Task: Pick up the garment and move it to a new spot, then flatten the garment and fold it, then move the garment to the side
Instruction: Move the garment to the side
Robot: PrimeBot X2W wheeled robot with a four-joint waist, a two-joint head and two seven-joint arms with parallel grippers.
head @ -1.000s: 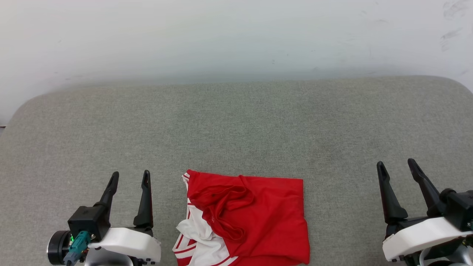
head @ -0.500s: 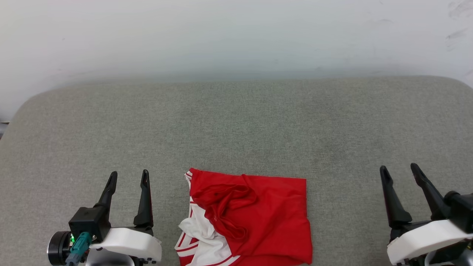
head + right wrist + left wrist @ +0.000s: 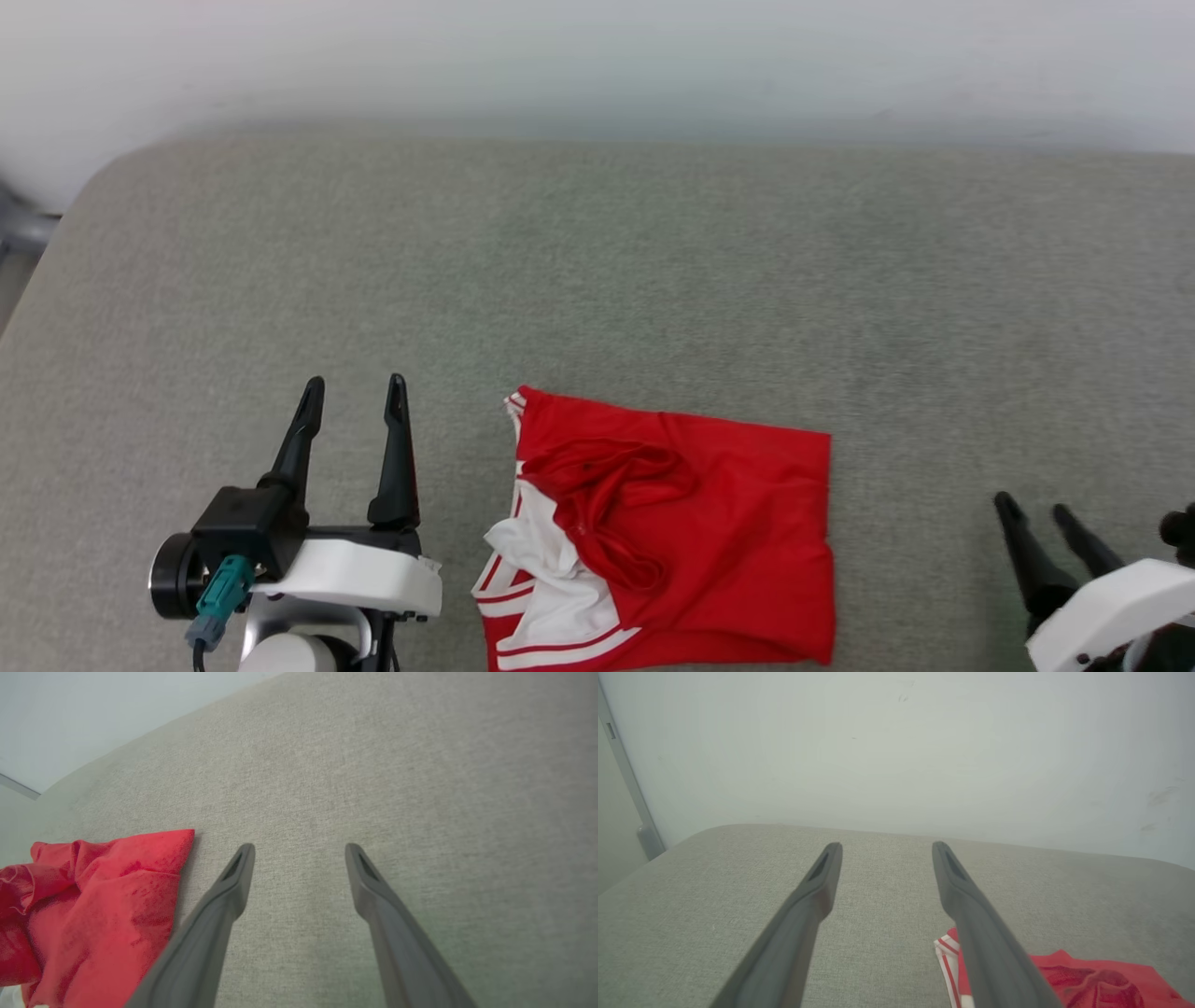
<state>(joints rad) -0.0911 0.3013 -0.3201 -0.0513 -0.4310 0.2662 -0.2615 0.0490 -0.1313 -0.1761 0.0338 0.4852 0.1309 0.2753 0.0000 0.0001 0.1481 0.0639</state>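
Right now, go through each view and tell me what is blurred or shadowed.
Head view: all slightly soft, the right gripper most smeared, the shirt clear enough. Left wrist view: the left gripper goes soft near the lens; the wall is evenly lit. Right wrist view: the shirt casts a thin shadow on the cushion; no glare.

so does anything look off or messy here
The garment is rumpled, not flat: red cloth is bunched in folds near its middle, and a white sleeve is crumpled at its near left corner. Nothing else stands out.
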